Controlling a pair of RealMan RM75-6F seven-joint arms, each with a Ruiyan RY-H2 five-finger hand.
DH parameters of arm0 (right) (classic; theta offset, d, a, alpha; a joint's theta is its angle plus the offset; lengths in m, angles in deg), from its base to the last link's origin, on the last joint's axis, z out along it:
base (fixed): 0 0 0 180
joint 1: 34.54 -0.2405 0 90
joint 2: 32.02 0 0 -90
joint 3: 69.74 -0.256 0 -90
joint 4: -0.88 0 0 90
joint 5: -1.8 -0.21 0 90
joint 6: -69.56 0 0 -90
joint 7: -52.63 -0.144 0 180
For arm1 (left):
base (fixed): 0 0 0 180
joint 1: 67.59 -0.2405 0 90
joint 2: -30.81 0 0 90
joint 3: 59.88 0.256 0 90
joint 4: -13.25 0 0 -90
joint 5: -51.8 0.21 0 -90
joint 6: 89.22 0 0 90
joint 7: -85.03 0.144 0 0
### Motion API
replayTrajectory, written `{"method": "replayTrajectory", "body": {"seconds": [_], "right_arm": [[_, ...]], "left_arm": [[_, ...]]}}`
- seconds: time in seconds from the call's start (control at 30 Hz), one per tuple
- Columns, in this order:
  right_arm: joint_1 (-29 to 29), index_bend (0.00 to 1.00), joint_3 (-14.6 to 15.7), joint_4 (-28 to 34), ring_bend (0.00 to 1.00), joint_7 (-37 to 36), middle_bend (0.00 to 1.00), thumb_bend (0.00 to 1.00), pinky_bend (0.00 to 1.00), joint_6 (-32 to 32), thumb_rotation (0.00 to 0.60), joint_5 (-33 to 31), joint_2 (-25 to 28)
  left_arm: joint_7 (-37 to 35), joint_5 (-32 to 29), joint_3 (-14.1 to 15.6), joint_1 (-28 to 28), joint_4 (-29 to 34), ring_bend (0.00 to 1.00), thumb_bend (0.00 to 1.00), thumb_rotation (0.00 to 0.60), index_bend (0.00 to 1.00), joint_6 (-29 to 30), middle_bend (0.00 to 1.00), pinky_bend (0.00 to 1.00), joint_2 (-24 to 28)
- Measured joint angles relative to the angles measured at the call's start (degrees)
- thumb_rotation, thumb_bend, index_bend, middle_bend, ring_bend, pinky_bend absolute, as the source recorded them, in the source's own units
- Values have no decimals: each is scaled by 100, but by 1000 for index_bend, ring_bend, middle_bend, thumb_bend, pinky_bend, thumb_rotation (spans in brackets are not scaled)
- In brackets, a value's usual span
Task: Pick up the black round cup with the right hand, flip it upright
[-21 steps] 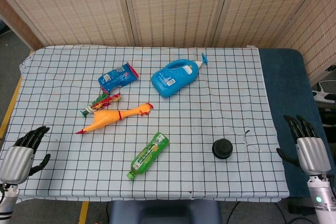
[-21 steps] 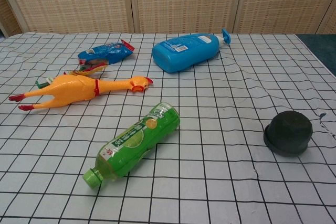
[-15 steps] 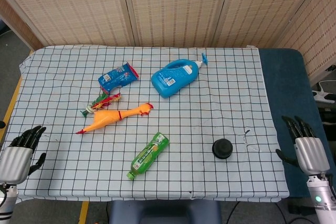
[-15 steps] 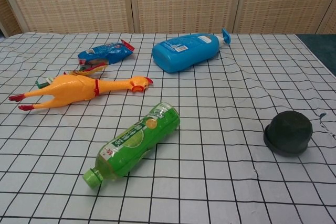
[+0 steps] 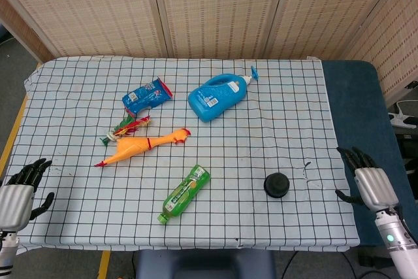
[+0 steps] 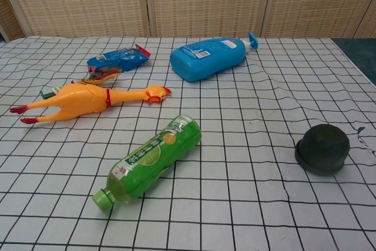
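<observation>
Right hand [image 5: 369,184] hangs empty with fingers apart off the table [image 5: 78,227] edge, positioned to approach the black round cup [image 5: 277,184], which rests mouth-down near that edge, unheld.

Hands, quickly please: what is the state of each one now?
Left hand: open, holding nothing.
Right hand: open, holding nothing.
</observation>
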State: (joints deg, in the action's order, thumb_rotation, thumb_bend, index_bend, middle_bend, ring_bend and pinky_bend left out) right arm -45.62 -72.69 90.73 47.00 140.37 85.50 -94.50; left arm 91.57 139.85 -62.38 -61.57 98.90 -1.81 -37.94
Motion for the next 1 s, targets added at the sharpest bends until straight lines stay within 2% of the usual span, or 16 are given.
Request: {"method": "replayTrajectory", "body": {"seconds": [0.1,0.3,0.5,0.77,1.0], "right_arm": [[-136,0,26,-155,0,-366,87,61,17,-211,600,69,-27],[-539,0,138,-809,0,-1085,87,61,0,-850,600,311,-296],[-992,0,158,-1118,0,-1468,87,61,0,-1442,600,317,-655],[-1263,0,247,-1125,0,-1587,87,60,0,-1739,600,425,-797],[-1586,0,313,-1100,0,-1496,87,60,0,-2272,600,343,-925]], "left_arm": [[30,-21,10,-7,71,175,357,600,159,-23,124,325,33],[-85,-272,-71,-15,146,175,357,600,160,-105,124,325,88],[-219,-196,-73,-54,185,176,357,600,161,-10,124,324,153],[-393,-323,-123,-69,133,175,357,600,163,-45,124,324,173],[-366,-306,-118,-61,133,175,356,600,163,-62,124,324,176]]}}
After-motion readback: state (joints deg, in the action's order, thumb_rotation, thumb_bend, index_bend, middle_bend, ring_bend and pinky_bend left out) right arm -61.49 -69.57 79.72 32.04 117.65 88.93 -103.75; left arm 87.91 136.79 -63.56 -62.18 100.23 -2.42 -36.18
